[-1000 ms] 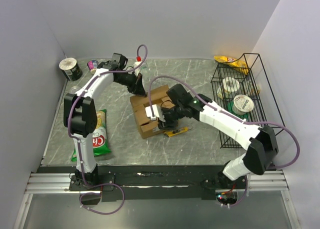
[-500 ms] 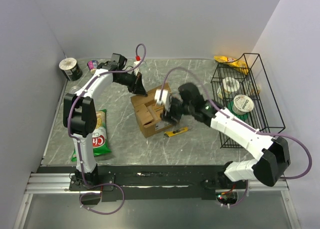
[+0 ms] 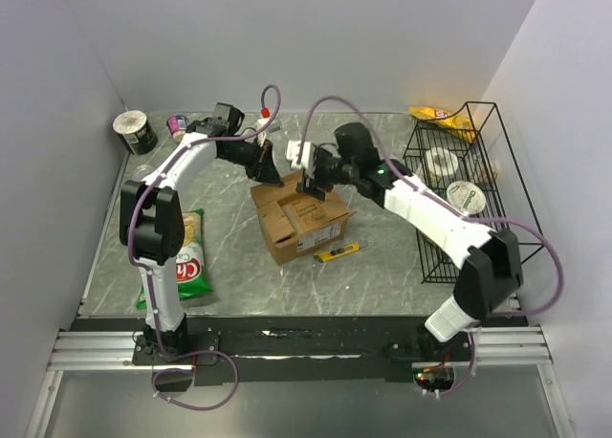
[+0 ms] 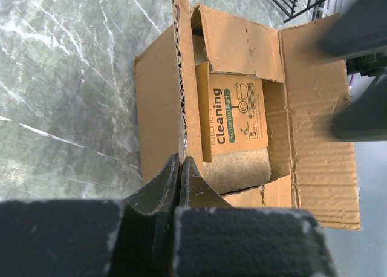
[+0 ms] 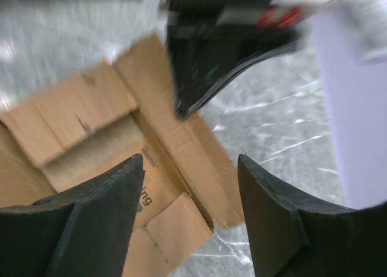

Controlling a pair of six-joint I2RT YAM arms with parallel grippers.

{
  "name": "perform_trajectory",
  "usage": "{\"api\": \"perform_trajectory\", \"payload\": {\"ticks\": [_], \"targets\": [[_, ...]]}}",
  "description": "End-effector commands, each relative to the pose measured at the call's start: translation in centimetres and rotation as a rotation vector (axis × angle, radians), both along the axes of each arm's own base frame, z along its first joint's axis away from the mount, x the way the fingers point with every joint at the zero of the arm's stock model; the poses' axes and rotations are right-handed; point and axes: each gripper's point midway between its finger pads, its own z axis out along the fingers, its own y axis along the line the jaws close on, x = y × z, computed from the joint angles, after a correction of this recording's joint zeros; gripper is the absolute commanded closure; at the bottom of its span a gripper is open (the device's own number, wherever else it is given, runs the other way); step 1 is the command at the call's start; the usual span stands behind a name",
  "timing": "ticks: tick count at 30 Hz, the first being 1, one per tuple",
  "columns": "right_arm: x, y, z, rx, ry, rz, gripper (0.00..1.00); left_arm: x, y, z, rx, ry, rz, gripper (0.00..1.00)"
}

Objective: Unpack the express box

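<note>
Right hand (image 5: 192, 168) higher over marble table (image 3: 239, 275)

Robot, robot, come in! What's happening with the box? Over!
Left hand shut on a flap of the express box. Right hand open above it, empty. Box open, scouring pads pack inside, nothing covering it.

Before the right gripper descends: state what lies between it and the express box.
Nothing: in the right wrist view, only open air separates the right gripper from the opened express box.
</note>
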Motion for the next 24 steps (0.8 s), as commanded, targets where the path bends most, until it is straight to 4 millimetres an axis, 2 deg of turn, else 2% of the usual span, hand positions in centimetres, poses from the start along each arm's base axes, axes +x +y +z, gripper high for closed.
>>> {"api": "perform_trajectory", "payload": {"ticks": [1, 16, 20, 24], "targets": [[0.5, 0.6, -2.3, -0.076, -0.098, 0.095, 0.27, -1.3, -0.5, 2.8, -0.063, -0.037, -0.036, 0.99], [0.4, 0.5, -10.0, -0.233, -0.075, 0.108, 0.29, -0.9, -0.3, 2.9, -0.068, -0.033, -0.022, 0.99], [0.4, 0.4, -10.7, -0.248, -0.075, 0.106, 0.33, -0.8, -0.3, 3.3, -0.083, -0.019, -0.008, 0.99], [-0.7, 0.5, -11.1, -0.252, -0.072, 0.123, 0.37, -0.4, 0.0, 3.6, -0.104, -0.004, 0.009, 0.99]]}}
